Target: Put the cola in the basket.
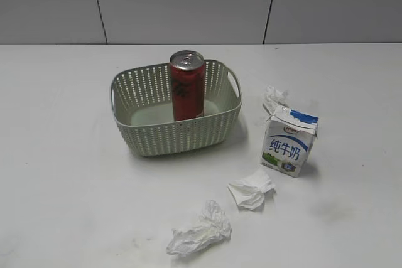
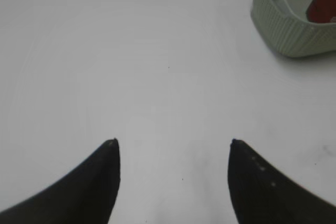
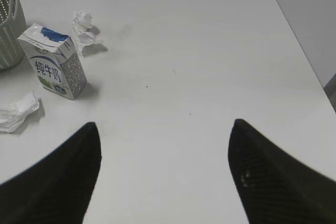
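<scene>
On my left wrist feed the left gripper [image 2: 173, 142] has its two dark fingers spread wide apart with nothing between them, only bare white table [image 2: 131, 66] beneath. Ahead of it and off to its right I see a corner of the pale green basket [image 2: 286, 30], with a sliver of the red cola [image 2: 323, 1] showing inside it at the frame edge. That basket is well apart from the fingertips.

On my right wrist feed the right gripper [image 3: 165, 124] is likewise spread wide, holding nothing. Ahead and to its left stands the blue-and-white milk carton [image 3: 55, 64], upright, its top torn open. A crumpled tissue [image 3: 84, 27] lies just beyond the carton, and another tissue wad [image 3: 18, 111] sits nearer the gripper on the left. The basket's edge barely enters at the far left.

From the exterior camera neither arm appears. The cola stands upright inside the basket, toward its front wall, its silver top rising above the rim. The carton is to the right of the basket, apart from it, and a third crumpled paper [image 1: 200, 230] lies on the table nearest the camera.
</scene>
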